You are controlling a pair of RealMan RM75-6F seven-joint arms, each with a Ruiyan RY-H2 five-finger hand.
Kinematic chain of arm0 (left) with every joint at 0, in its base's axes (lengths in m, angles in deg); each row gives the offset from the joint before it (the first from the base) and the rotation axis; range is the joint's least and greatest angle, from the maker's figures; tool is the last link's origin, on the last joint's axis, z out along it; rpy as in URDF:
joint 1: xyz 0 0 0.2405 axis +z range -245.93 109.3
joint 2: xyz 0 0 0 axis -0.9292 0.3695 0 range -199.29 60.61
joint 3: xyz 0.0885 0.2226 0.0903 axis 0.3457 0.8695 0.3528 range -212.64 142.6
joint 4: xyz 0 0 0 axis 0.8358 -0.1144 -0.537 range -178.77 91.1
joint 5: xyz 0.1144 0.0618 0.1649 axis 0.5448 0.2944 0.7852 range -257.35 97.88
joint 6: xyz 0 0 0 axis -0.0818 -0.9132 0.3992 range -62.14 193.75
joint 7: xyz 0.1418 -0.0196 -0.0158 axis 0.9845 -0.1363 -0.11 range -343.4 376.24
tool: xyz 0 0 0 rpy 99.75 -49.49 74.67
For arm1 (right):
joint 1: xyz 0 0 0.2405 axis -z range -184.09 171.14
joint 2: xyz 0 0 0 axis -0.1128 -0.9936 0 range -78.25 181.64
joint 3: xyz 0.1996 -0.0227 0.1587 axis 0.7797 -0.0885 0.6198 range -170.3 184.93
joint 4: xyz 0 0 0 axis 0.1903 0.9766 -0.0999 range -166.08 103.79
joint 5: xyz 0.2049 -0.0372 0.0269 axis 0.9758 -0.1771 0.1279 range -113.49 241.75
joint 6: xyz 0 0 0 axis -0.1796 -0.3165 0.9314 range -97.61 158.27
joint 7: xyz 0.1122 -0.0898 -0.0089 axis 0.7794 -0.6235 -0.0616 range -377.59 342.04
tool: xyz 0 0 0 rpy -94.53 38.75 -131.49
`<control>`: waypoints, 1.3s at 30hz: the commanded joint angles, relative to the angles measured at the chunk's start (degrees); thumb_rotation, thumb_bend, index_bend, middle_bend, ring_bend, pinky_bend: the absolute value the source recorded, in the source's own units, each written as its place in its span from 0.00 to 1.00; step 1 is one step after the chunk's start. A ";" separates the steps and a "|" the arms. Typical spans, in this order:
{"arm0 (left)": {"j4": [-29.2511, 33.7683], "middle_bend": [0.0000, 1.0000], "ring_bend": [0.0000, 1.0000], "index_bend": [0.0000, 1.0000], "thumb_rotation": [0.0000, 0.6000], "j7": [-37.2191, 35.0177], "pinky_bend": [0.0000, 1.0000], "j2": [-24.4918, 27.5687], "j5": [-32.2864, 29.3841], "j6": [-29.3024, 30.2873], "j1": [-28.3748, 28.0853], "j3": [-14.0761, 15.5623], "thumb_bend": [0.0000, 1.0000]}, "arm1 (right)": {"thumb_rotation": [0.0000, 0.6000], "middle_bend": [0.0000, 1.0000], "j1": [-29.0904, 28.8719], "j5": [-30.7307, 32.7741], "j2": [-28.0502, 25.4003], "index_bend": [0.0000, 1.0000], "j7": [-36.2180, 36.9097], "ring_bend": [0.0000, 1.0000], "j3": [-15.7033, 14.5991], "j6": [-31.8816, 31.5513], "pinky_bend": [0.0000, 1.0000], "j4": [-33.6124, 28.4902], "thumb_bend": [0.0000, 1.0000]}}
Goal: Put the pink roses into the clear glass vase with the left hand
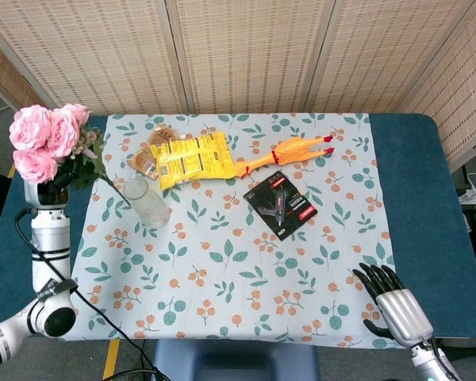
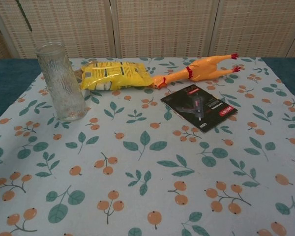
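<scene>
Head view: a blue desk (image 1: 412, 159) carries a leaf-and-fruit patterned cloth (image 1: 246, 262), with woven screens (image 1: 246, 55) filling the top of the frame. At the left edge the left hand (image 1: 44, 190) grasps the pink roses (image 1: 46, 139), raised high at upper left, stem slanting toward the clear glass vase (image 1: 147, 202). At lower right the right hand (image 1: 393, 298) lies released, fingers spread.

Chest view: the vase (image 2: 61, 81) stands upright at upper left beside a yellow packet (image 2: 115, 74); a rubber chicken (image 2: 196, 69) and black card (image 2: 199, 106) lie right of centre.
</scene>
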 commanded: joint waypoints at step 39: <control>-39.45 0.05 0.02 0.00 1.00 -4.91 0.06 -20.54 11.41 1.34 -8.45 14.50 0.43 | 1.00 0.00 0.41 0.25 -1.14 0.00 1.47 0.00 0.67 -1.57 0.00 -0.32 0.14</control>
